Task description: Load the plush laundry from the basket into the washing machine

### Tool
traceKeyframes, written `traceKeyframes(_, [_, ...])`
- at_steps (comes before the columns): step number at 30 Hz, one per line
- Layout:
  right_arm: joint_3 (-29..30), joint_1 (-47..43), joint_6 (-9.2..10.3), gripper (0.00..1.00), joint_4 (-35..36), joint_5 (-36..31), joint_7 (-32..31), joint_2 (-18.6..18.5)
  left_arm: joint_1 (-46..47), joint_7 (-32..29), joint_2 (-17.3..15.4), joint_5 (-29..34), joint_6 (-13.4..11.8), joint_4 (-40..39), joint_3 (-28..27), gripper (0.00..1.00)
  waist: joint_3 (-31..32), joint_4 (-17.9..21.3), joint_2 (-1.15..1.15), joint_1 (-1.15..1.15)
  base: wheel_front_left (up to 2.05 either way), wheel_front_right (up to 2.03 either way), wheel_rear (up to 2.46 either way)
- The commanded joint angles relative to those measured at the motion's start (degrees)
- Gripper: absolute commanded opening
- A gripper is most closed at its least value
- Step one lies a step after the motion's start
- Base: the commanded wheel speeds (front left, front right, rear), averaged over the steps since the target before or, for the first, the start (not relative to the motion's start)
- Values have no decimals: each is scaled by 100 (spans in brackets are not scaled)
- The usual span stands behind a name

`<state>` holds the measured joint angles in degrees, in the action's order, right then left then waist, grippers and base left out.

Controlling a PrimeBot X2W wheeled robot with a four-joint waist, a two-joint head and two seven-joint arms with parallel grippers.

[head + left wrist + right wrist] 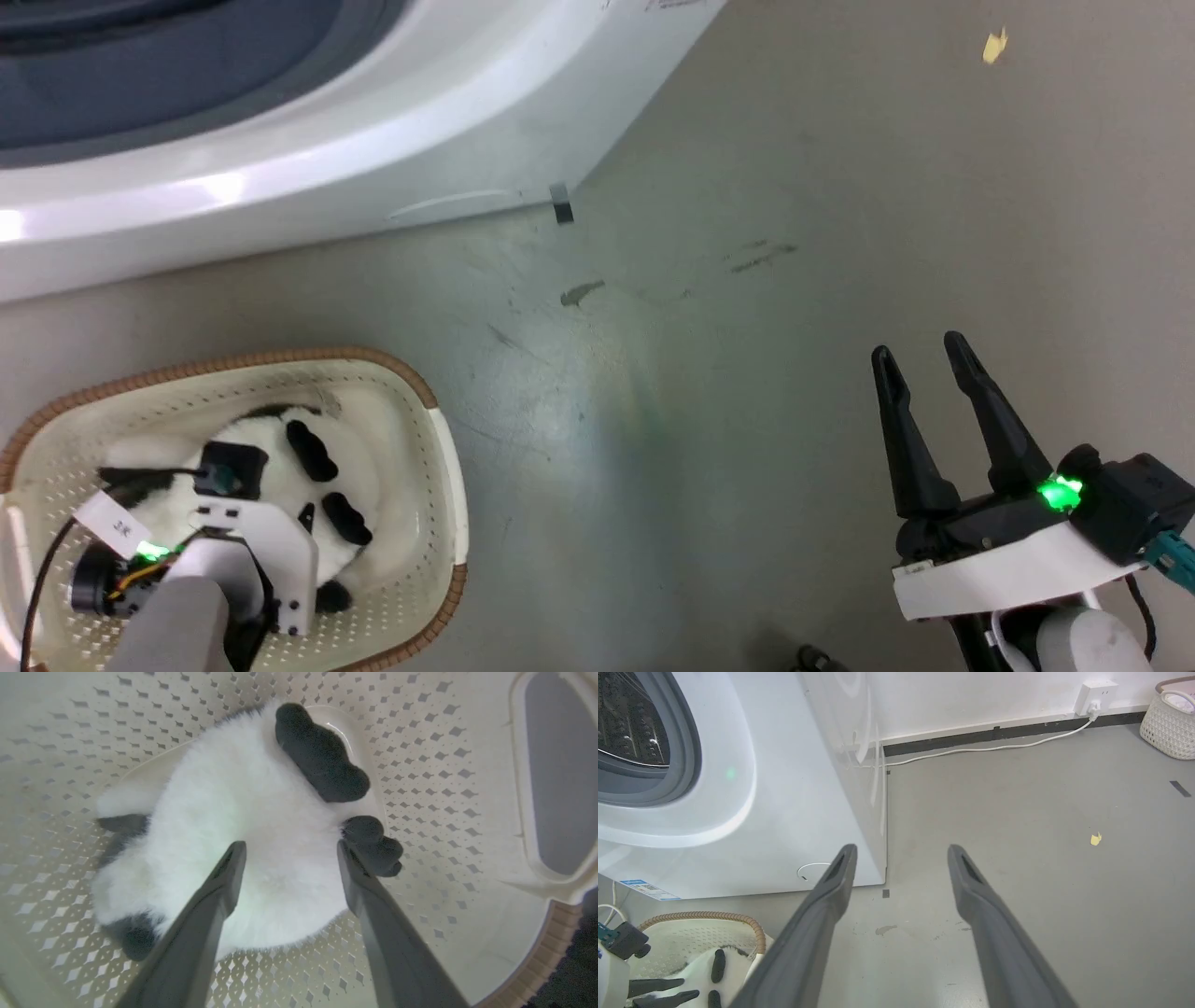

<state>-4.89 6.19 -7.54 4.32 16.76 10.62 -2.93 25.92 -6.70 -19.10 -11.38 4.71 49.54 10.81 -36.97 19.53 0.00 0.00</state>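
Lower left of the head view: one basket (pixel 308 357), cream with a brown rim, set on the grey floor (pixel 747 420) below the washing machine (pixel 373 140) and parted from it by a strip of bare floor. Holds one plush laundry (pixel 243 812), white and fluffy with black limbs, lying on the perforated bottom. Left gripper (pixel 287 847) down inside the basket, fingers spread wide, one over the white body and one at its right edge in the left wrist view, pinching nothing; cannot tell whether the tips touch the fur. In the head view, half hidden under that arm's white wrist bracket and cable. Right gripper (pixel 918 347) at the lower right, well apart from the basket, fingers spread over bare floor and empty. Upper left of both the head and right wrist views: one washer, with a grey seal and a glimpse of steel drum. Nothing between the basket and that opening except floor. By count in the right wrist view: a second basket (pixel 1169 723) at the upper right against the wall, one wall socket (pixel 1099 690) with one white cable (pixel 985 749) running to the washer, one yellow scrap (pixel 1096 839) and two dark tape marks (pixel 1180 788), one of them at the washer's corner. Two grippers, four fingers.
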Motion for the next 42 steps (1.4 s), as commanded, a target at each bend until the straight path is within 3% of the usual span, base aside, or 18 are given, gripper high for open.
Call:
traceKeyframes(1, [-13, 110, 4, 100, 55, 82, 60, 4, 211, -41, -82, -58, -3, 204, 64, 100, -175, 65, 0, 0, 0, 0, 0])
traceKeyframes(14, [-98, 278, 5, 100, 153, 185, 204, 5, 772, 54, -236, -250, -3, 1007, 277, 100, -774, 250, 0, 0, 0, 0, 0])
traceKeyframes(15, [-100, 296, 5, 100, 160, 192, 216, 5, 799, 82, -237, -294, 2, 1077, 271, 73, -805, 272, 0, 0, 0, 0, 0])
traceKeyframes(16, [-105, 319, 5, 100, 156, 183, 228, 5, 818, 136, -236, -351, 6, 1144, 252, 20, -826, 302, 0, 0, 0, 0, 0])
traceKeyframes(17, [-107, 345, 5, 100, 141, 171, 240, 5, 826, 194, -233, -406, 17, 1211, 239, 0, -838, 337, 0, 0, 0, 0, 0])
traceKeyframes(23, [-160, 513, 5, 100, 62, 174, 311, 5, 766, 733, -249, -633, 36, 1599, 232, 0, -683, 585, 0, 0, 0, 0, 0])
traceKeyframes(27, [-52, 477, 5, 100, -7, 62, 359, 5, 647, 1102, -61, -765, 65, 1862, 284, 0, -272, 543, 0, 0, 0, 0, 0])
traceKeyframes(33, [124, 50, 5, 100, -136, -346, 438, 5, 144, 1979, 375, -1028, 112, 2293, 346, 0, 975, 235, 0, 0, 0, 0, 0])
traceKeyframes(38, [216, -250, 5, 100, -196, -556, 438, 5, -289, 2157, 610, -1019, 148, 2010, 391, 0, 1745, -126, 0, 0, 0, 0, 0])
traceKeyframes(42, [282, -425, 5, 100, -214, -674, 438, 5, -700, 2166, 692, -930, 64, 1055, 273, 0, 2227, -487, 0, 0, 0, 0, 0])
